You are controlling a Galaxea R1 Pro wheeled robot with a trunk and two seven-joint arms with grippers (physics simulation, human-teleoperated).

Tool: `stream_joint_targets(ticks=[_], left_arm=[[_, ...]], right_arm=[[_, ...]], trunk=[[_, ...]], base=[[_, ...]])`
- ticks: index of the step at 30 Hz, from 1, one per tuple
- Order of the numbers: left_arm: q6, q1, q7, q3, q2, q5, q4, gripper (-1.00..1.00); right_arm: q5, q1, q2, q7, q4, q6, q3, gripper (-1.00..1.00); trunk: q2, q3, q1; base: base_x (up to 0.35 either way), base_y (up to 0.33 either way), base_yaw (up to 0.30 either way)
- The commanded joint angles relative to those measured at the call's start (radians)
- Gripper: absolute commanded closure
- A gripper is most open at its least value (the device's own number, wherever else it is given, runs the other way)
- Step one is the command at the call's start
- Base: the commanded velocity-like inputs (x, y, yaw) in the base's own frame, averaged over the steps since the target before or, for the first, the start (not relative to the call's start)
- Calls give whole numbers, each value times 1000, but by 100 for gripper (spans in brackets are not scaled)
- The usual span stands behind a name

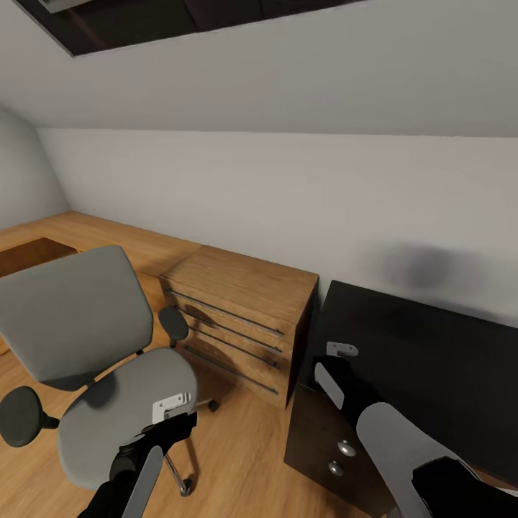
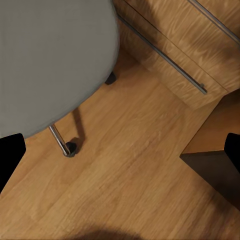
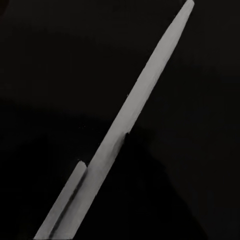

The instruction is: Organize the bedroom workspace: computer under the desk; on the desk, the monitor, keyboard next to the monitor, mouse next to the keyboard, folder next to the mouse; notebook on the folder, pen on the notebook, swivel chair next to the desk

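Swivel chair (image 1: 108, 360) sits on the wooden floor (image 1: 237, 460) just beside the light wooden dresser (image 1: 241, 324), on the side of it away from the desk. Seat looks bare (no blue folder on it in the head view).

Left gripper (image 1: 173, 410) hovers above the front edge of the chair seat, not touching. In the left wrist view the two dark fingertips (image 2: 10, 160) sit at opposite edges, so the fingers are spread wide with nothing between them; the seat (image 2: 50, 60) and a chrome leg with caster (image 2: 65, 145) lie below.

Desk (image 1: 432, 360) stands right against the dresser's other side, glossy black top, drawer unit with silver knobs (image 1: 347, 448) below.

Right gripper (image 1: 338, 360) is over the desk's near corner. The right wrist view shows the pen (image 3: 125, 120) very close, a whitish stick against black; whether the fingers pinch it or it lies loose on the desk, I cannot tell.

Risks, as I judge them:
- chair rolls on its casters if the left arm bumps it, and hits the dresser
- pen rolls off the glossy top if let go carelessly
- no notebook or folder seen under the pen, so it may get placed out of order
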Motion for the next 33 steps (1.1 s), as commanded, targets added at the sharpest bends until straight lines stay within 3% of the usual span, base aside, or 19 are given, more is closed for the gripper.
stream_joint_targets(ticks=[1,13,23,33], left_arm=[[3,-1,9,-1,0,11,-1,-100],[4,-1,9,0,1,12,-1,-100],[4,-1,9,0,1,12,-1,-100],[4,-1,9,0,1,12,-1,-100]], right_arm=[[-16,0,-1,-8,24,17,6,100],[-18,0,-1,-8,24,19,6,100],[-117,0,-6,-8,8,77,1,100],[-129,0,-7,-8,-3,89,0,100]], trunk=[[-1,-1,0],[-1,-1,0],[-1,-1,0],[-1,-1,0]], base=[[0,0,0],[0,0,0],[0,0,0],[0,0,0]])
